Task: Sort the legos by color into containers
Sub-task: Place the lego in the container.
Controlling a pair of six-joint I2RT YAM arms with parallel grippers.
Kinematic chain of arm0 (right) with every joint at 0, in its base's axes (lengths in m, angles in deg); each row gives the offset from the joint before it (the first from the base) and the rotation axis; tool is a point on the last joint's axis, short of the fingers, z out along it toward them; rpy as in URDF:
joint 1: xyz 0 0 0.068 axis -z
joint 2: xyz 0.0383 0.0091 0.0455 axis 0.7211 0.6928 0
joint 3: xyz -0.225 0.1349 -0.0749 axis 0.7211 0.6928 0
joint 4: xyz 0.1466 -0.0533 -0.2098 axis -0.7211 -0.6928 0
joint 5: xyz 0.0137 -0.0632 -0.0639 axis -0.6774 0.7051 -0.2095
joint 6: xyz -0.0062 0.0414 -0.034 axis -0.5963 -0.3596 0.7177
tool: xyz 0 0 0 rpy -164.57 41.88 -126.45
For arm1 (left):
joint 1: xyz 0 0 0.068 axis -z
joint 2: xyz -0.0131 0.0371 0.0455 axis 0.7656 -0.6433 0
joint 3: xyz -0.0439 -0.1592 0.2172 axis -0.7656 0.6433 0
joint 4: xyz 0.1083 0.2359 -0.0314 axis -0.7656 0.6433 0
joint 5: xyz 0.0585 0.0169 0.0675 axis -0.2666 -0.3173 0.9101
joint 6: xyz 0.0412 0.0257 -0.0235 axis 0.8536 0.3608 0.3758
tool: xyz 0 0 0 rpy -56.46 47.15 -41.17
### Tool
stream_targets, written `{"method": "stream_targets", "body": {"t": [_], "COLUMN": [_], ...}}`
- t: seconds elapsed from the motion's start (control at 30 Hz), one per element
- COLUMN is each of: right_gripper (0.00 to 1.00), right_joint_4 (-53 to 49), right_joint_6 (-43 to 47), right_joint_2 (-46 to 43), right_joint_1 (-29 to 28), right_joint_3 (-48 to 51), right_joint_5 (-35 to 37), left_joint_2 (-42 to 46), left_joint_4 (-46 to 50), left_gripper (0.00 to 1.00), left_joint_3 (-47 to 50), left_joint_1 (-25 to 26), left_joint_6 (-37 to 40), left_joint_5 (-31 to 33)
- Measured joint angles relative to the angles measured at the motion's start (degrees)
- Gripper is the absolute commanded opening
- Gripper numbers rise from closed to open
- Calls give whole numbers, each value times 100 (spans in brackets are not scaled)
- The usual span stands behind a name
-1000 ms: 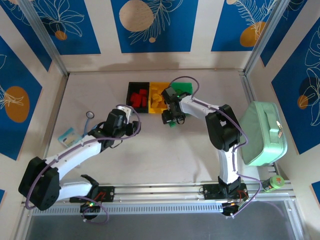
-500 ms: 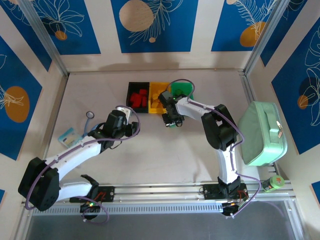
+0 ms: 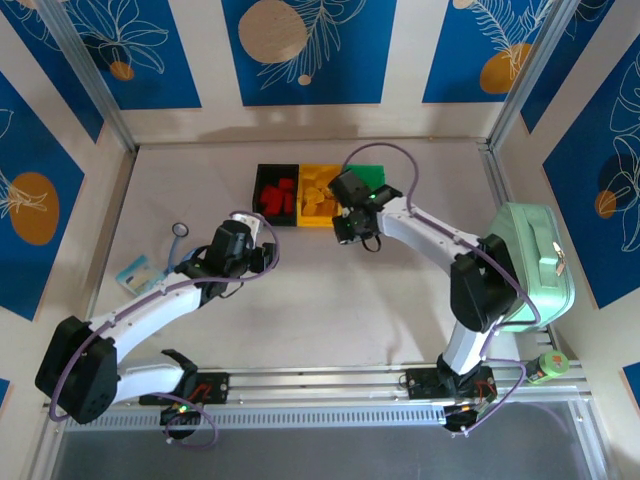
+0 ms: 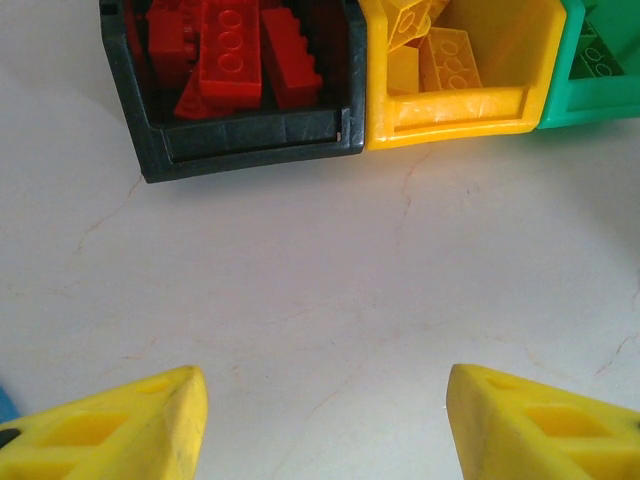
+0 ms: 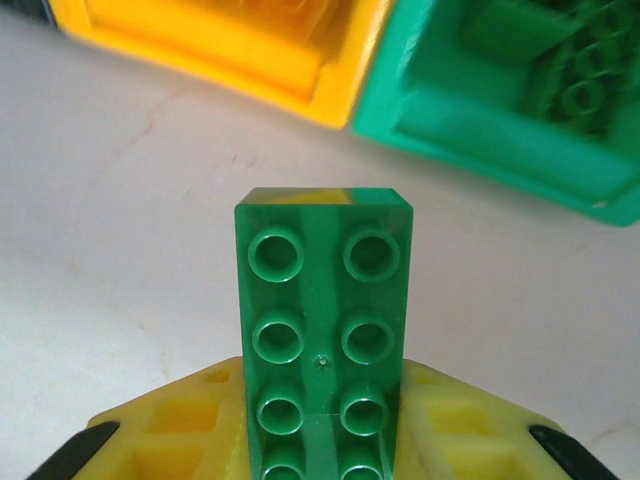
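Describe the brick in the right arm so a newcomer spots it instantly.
Far middle of the table sits a row of three bins: black, yellow, green. Just in front of the yellow-green joint hovers the right end effector. It clamps the green brick, two studs wide; the other bricks all lie inside bins.

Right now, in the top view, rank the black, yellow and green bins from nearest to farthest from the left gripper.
From the left gripper:
1. Black bin, just ahead of it, at the left end of the row.
2. Yellow bin, in the middle.
3. Green bin, at the right end.
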Motion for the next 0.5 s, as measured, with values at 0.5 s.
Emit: {"method": "stream_targets", "body": {"t": [0.5], "right_gripper": [27], "right_joint_4": [-286], "right_joint_6": [-105], "right_joint_2": [1305], "right_joint_1": [1290], "right_joint_3": [-1700], "right_joint_5": [-702], "left_joint_2": [570], "left_joint_4": [52], "left_gripper": [64], "left_joint_3": [136], "left_joint_1": [0], "left_joint_6": [4], "left_joint_5": [175]}}
